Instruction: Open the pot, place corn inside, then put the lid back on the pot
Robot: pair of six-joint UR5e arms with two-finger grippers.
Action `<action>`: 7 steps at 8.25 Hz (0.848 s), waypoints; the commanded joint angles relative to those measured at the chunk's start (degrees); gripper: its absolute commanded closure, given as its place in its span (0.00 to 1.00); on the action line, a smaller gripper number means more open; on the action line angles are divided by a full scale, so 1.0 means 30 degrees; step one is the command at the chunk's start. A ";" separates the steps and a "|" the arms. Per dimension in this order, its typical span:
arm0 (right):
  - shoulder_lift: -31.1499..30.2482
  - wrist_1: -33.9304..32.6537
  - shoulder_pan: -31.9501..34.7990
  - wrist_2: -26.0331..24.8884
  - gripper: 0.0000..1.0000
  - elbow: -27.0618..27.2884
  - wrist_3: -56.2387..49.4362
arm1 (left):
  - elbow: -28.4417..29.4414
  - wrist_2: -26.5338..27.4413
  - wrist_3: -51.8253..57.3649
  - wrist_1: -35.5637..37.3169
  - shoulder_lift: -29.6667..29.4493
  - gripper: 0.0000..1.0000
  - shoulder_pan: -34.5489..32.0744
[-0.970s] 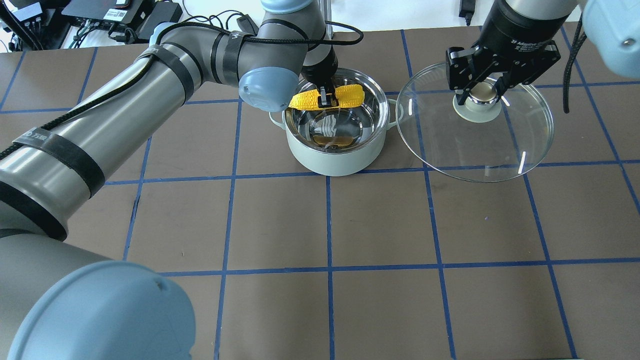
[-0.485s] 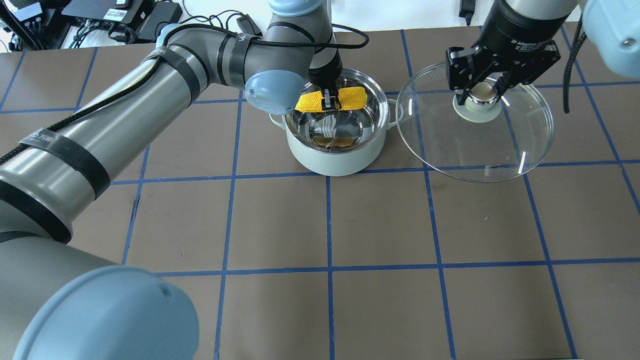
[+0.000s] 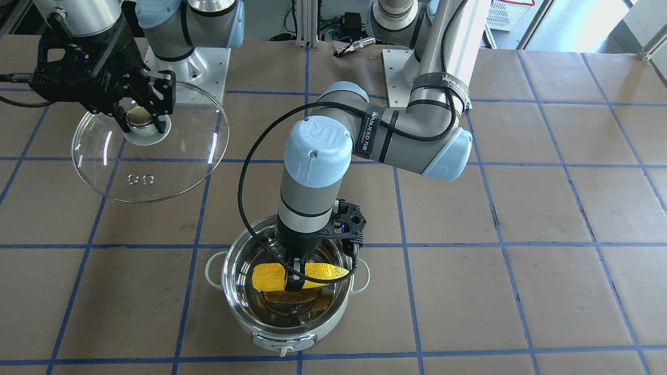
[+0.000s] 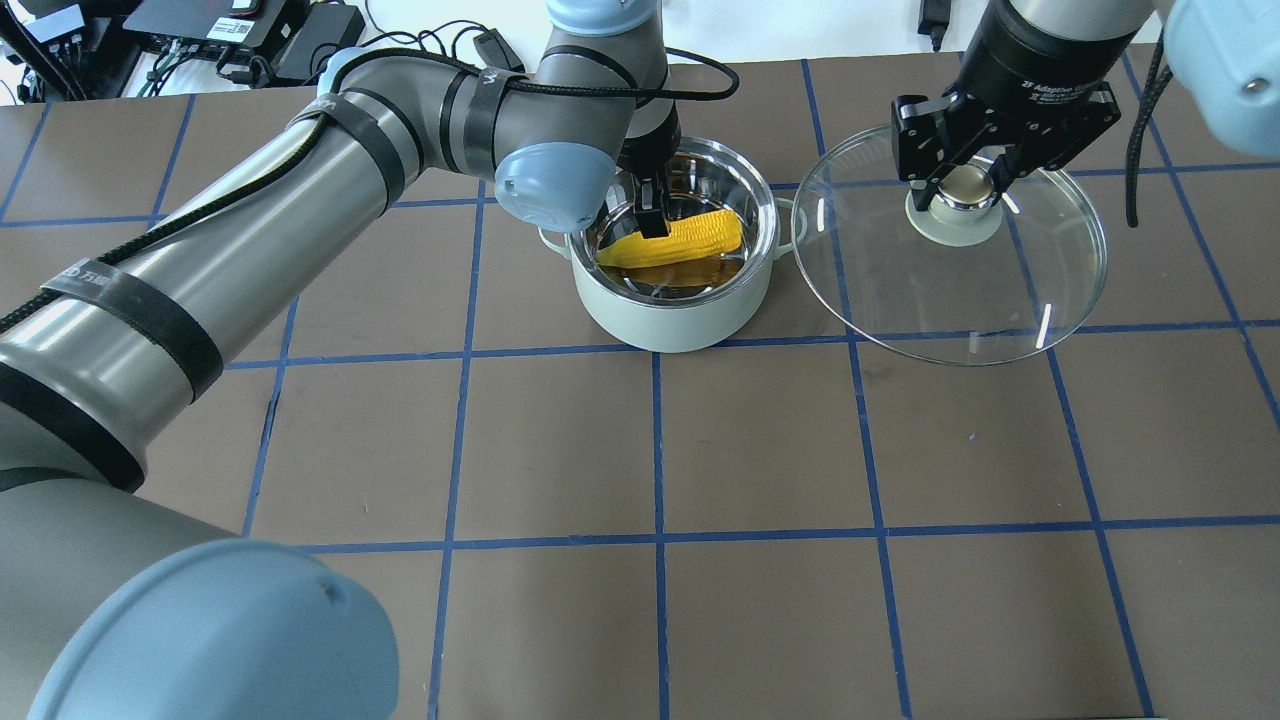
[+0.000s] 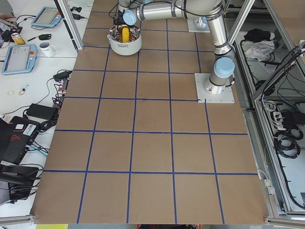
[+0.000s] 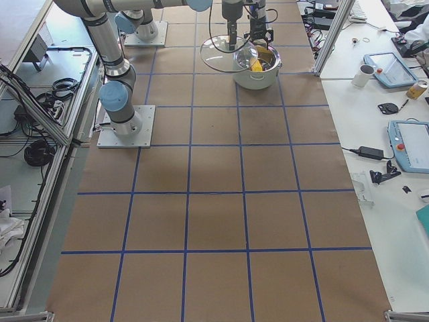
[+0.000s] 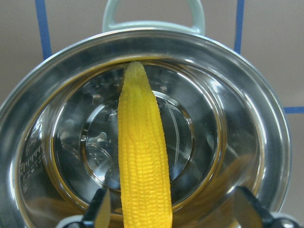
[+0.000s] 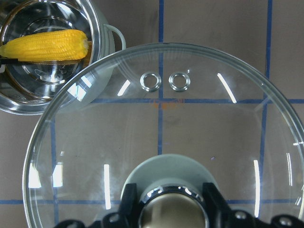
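The mint-green pot (image 4: 665, 320) stands open on the table. The yellow corn (image 4: 690, 238) lies slanted inside its steel bowl, tapered end toward the handle in the left wrist view (image 7: 142, 156). My left gripper (image 4: 650, 215) reaches down into the pot just over the corn. Its fingers (image 7: 102, 211) stand wide apart, open, with the corn loose beside one of them. My right gripper (image 4: 965, 190) is shut on the knob of the clear glass lid (image 4: 960, 300) and holds it to the right of the pot. The lid's edge overlaps the pot's side handle in the right wrist view (image 8: 161, 133).
The brown table with blue tape grid (image 4: 760, 440) stretches toward the robot. Cables and power units (image 4: 240, 35) lie beyond the far edge. In the front view, the arm bases (image 3: 182, 57) stand behind the lid.
My left gripper has opened. The corn, held level above the rim before, now lies slanted inside the bowl. The right gripper and lid have not moved.
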 commanded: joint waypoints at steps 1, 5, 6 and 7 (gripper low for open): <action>-0.0001 0.0000 0.0000 0.0001 0.61 0.0004 0.0030 | 0.0000 -0.0042 -0.0027 -0.0178 0.1056 0.00 0.0080; 0.0990 -0.1487 0.0263 0.0088 0.60 -0.0665 0.1026 | -0.0204 -0.0044 0.1427 -0.2783 0.3667 0.00 0.1244; 0.2098 -0.1726 0.0699 0.0088 0.60 -0.1684 0.1171 | -0.0727 -0.0158 0.2395 -0.4121 0.4280 0.00 0.2848; 0.3066 -0.2048 0.1718 0.0059 0.60 -0.2536 0.2042 | -0.1197 -0.0189 0.4493 -0.4483 0.4895 0.00 0.4401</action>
